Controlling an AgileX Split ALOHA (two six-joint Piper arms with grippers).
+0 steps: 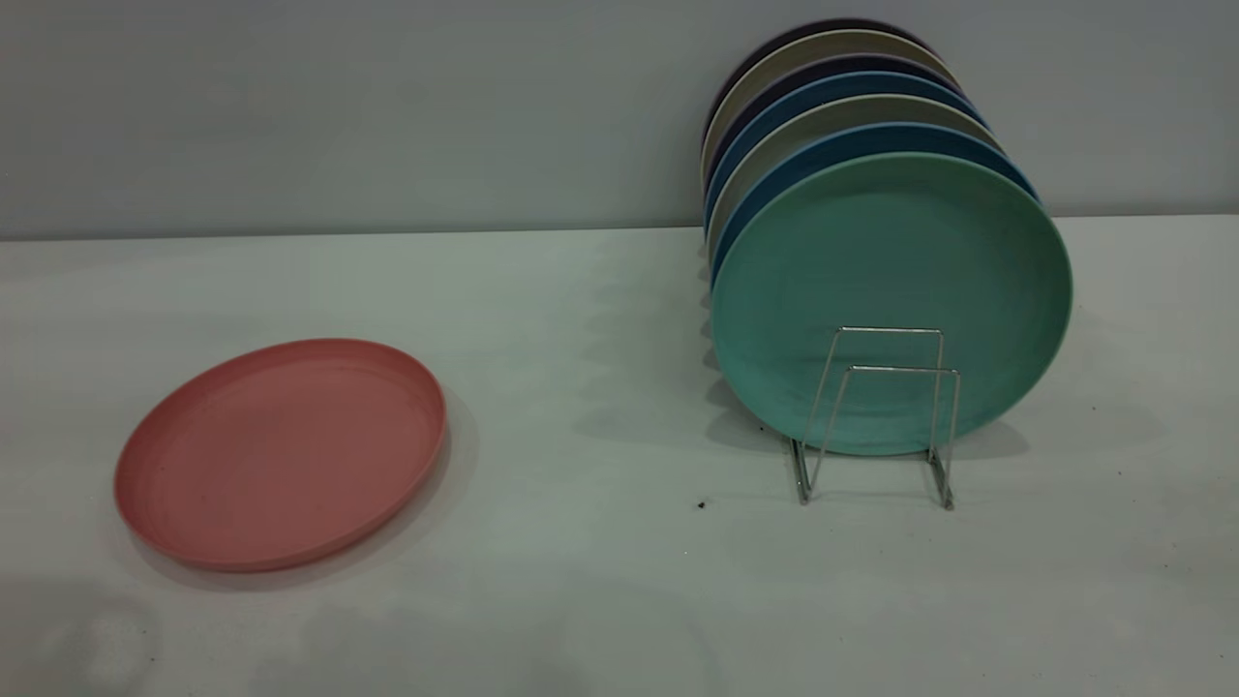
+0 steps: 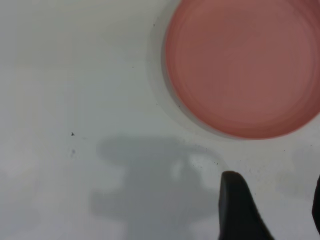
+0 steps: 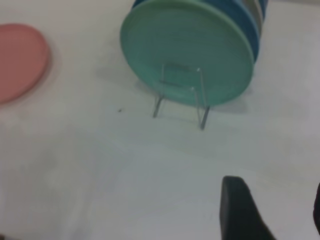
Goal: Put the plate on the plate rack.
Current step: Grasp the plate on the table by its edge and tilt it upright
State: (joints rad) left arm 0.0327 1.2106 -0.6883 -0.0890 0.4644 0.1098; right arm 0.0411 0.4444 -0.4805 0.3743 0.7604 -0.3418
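On the white bench (image 1: 600, 407), the round, matte salmon-pink plastic plate (image 1: 283, 451) lies flat, well apart from the thin silver wire plate rack (image 1: 879, 416), whose front slot beyond the upright teal-green plate (image 1: 891, 290) stands free. Seen from the left wrist, the left hand (image 2: 272, 210) hovers over bare bench just beside the plate's rim, fingers spread and holding nothing, so it looks the nearer. Near the rack, the right hand (image 3: 272, 210) is likewise spread and empty.

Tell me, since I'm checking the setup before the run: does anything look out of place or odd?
Only the pink plate, lying flat on the table away from the plate rack, where the other plates stand upright. Nothing looks spilled or broken.
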